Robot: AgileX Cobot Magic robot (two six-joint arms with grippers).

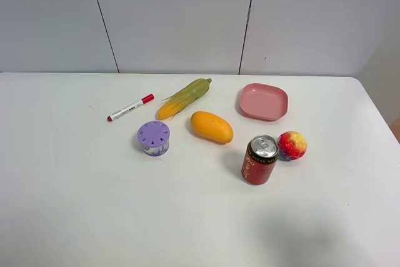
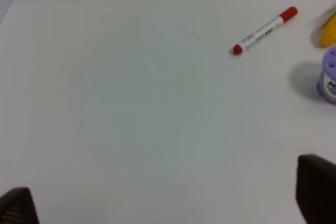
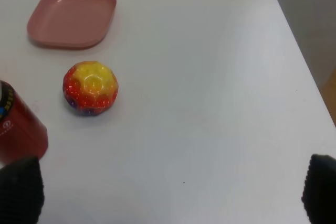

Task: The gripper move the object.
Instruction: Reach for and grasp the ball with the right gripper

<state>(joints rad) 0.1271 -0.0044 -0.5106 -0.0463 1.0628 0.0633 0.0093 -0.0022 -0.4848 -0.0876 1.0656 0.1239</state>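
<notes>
The object is a small round red and yellow ball-like fruit (image 1: 292, 145) on the white table, right of the red soda can (image 1: 259, 159). It also shows in the right wrist view (image 3: 90, 88). My right gripper (image 3: 170, 192) is open, its two black fingertips (image 3: 21, 190) wide apart, and it hangs some way short of the fruit. My left gripper (image 2: 168, 203) is open and empty over bare table at the left. Neither arm shows in the exterior high view.
A pink plate (image 1: 264, 101) lies behind the fruit. An orange mango (image 1: 212, 126), a corn cob (image 1: 184, 98), a purple lidded pot (image 1: 154, 137) and a red-capped marker (image 1: 130, 107) lie mid-table. The table's right edge (image 1: 381, 129) runs well away from the fruit.
</notes>
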